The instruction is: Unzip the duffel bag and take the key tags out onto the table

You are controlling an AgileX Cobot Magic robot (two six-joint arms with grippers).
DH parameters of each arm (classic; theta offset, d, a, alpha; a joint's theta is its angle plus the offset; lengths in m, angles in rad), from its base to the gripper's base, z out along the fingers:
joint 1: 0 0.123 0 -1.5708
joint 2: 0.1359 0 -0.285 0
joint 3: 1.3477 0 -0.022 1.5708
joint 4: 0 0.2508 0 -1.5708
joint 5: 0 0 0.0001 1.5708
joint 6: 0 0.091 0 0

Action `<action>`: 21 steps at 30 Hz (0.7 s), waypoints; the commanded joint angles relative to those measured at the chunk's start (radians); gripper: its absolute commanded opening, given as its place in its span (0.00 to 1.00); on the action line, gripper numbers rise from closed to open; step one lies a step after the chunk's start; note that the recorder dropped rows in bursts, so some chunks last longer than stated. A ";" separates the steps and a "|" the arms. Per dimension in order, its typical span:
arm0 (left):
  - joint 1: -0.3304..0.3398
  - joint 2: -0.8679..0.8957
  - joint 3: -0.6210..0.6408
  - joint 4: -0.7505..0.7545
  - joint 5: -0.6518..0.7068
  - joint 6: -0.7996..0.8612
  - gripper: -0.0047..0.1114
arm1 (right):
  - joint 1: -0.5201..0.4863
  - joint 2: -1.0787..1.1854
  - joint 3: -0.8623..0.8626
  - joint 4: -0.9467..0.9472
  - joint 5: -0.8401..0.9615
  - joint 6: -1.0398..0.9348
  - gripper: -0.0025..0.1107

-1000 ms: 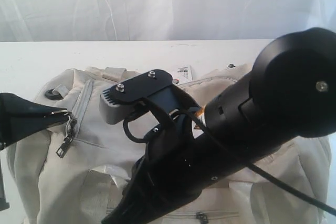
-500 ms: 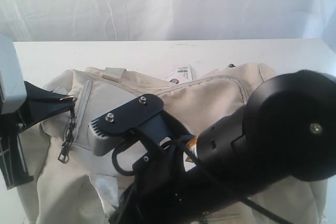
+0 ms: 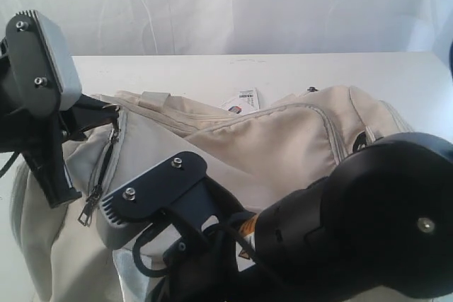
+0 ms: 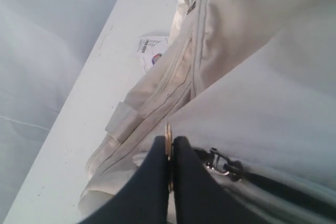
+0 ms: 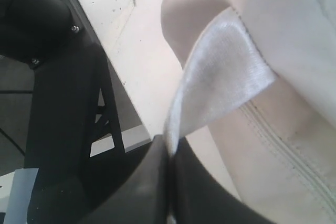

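- Duffel bag (image 3: 283, 139) lies on the table (image 3: 177, 72), along its near side. The end-pocket zipper (image 3: 105, 160) shows a dark gap.
- Left gripper (image 4: 169, 145): jaws pressed together on a thin brass-coloured zipper pull (image 4: 168, 129) at the bag's left end (a metal slider (image 4: 220, 162) sits just beside the fingers).
- Right gripper (image 5: 169, 148): jaws closed on a pale webbing handle (image 5: 220, 77) at the bag's near edge, with the table edge visible beside it.
- Barcode label (image 3: 244, 98): white paper with a red mark, on the table just behind the bag's far side.
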 commanded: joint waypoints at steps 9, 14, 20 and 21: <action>-0.001 0.211 -0.128 -0.017 -0.146 0.002 0.04 | 0.020 -0.008 0.043 0.037 0.023 -0.010 0.02; -0.001 0.298 -0.193 -0.017 -0.175 0.013 0.04 | 0.020 -0.008 0.059 0.063 0.023 -0.010 0.02; -0.001 0.387 -0.244 -0.017 -0.222 0.013 0.04 | 0.020 -0.008 0.087 0.078 0.023 -0.010 0.02; -0.001 0.402 -0.251 -0.017 -0.243 0.015 0.04 | 0.020 -0.008 0.089 0.081 0.025 -0.010 0.02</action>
